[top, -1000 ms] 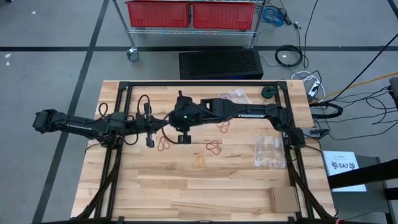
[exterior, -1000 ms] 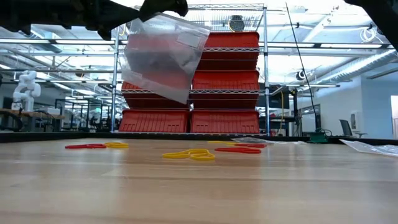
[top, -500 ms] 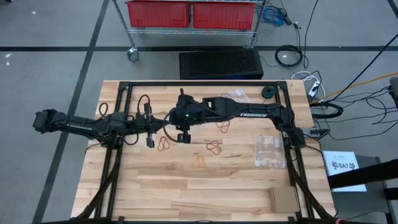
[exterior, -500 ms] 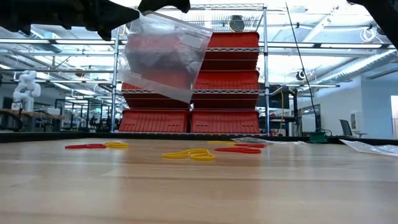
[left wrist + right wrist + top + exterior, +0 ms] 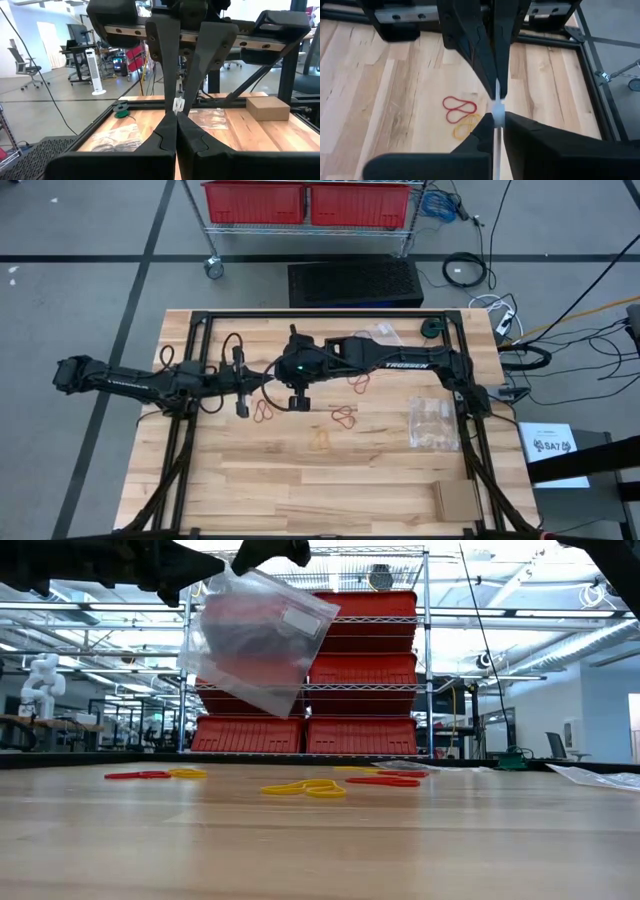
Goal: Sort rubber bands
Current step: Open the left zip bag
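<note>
right gripper: the right gripper (image 5: pixel 496 120) hangs high over the middle of the table, fingers pinched together on the top edge of a clear plastic bag (image 5: pixel 258 640)
left gripper: the left gripper (image 5: pixel 176 120) meets it from the other side, fingers also closed on the same bag edge, which shows as a thin white strip between the tips
bag: it hangs tilted between the two grippers, well above the wood, a pale label near its upper corner; the red bins behind show through it
rubber bands on table: loose rubber bands (image 5: pixel 343 416) lie on the bare table (image 5: pixel 300 490) under and around the grippers; a red double loop (image 5: pixel 459 109) touching a yellow one (image 5: pixel 466 126) in the right wrist view
low view bands: red and yellow loops lie flat in a scattered row across the tabletop, a yellow pair (image 5: pixel 305 787) nearest the middle, red ones (image 5: pixel 138 775) to either side
other bags: a second clear bag (image 5: pixel 433 423) lies flat near the right arm's base, another (image 5: pixel 380 333) at the far edge
box: a small cardboard box (image 5: pixel 457 500) sits at the near right corner
backdrop: red bins (image 5: pixel 362 670) on a wire rack beyond the table
</note>
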Action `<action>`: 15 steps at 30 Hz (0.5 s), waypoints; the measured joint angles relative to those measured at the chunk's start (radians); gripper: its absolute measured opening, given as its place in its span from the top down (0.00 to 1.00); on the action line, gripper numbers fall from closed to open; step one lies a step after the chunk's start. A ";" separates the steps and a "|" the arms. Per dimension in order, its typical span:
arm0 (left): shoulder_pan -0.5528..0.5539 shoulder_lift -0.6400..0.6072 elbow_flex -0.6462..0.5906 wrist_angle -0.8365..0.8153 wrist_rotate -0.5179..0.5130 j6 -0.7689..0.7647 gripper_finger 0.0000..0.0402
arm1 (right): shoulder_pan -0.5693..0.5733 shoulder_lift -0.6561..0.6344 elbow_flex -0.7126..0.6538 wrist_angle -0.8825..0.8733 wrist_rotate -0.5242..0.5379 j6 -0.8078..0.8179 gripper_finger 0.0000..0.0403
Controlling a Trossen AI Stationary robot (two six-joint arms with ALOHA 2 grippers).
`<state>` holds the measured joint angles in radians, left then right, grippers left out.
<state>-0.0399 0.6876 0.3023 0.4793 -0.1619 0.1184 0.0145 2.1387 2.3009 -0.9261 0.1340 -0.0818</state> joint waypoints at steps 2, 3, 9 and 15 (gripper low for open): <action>0.000 0.000 0.000 0.000 0.000 0.000 1.00 | 0.002 0.000 0.000 -0.017 0.001 0.000 0.99; 0.000 0.000 0.000 0.000 0.000 0.000 1.00 | 0.003 0.000 0.000 -0.027 0.003 0.002 0.99; 0.000 -0.002 0.000 0.000 0.000 0.000 1.00 | 0.003 0.000 0.000 -0.086 0.006 0.015 0.99; 0.000 -0.021 0.000 -0.005 0.000 0.001 1.00 | 0.004 0.000 0.000 -0.142 0.006 0.025 0.99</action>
<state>-0.0399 0.6662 0.3019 0.4745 -0.1623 0.1192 0.0187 2.1387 2.3013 -1.0679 0.1398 -0.0570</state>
